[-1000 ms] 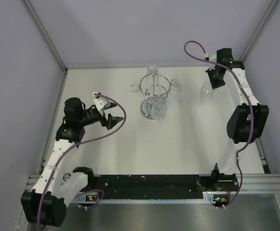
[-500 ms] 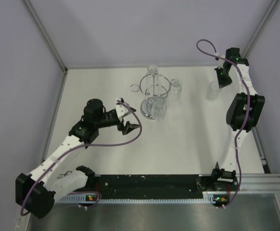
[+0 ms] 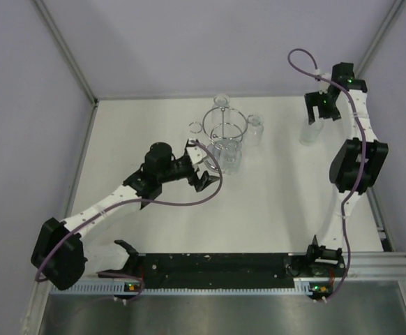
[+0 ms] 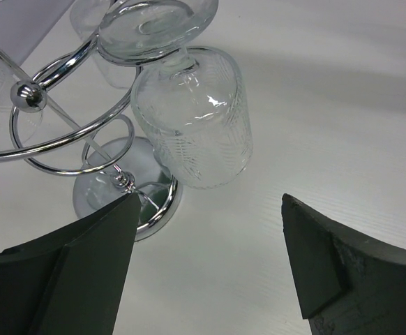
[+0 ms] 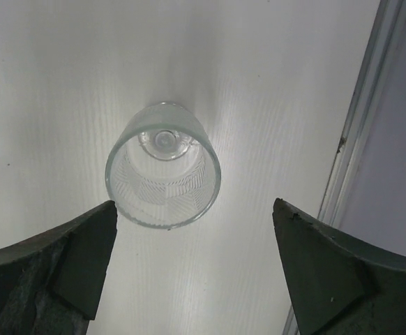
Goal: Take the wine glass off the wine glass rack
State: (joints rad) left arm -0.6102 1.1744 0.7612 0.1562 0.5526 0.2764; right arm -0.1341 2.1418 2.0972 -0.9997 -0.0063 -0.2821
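The wine glass rack (image 3: 224, 129) is a chrome wire stand at the back middle of the table, and its mirrored base (image 4: 151, 206) shows in the left wrist view. Several wine glasses hang upside down from it. The nearest hanging wine glass (image 4: 196, 118) has its foot caught in a ring. My left gripper (image 3: 206, 174) is open just in front of that glass (image 3: 229, 155), touching nothing (image 4: 210, 199). Another wine glass (image 3: 309, 131) stands upright on the table at the far right. My right gripper (image 3: 319, 110) hangs open above it (image 5: 194, 206), clear of the glass (image 5: 163, 165).
The table's right edge rail (image 5: 360, 125) runs close beside the standing glass. Grey walls close in the back and both sides. The arm bases sit on a black strip (image 3: 217, 265) at the near edge.
My right gripper has opened and let go of the glass, which now stands on the table at the far right. My left arm has reached right towards the rack, its jaws widening.
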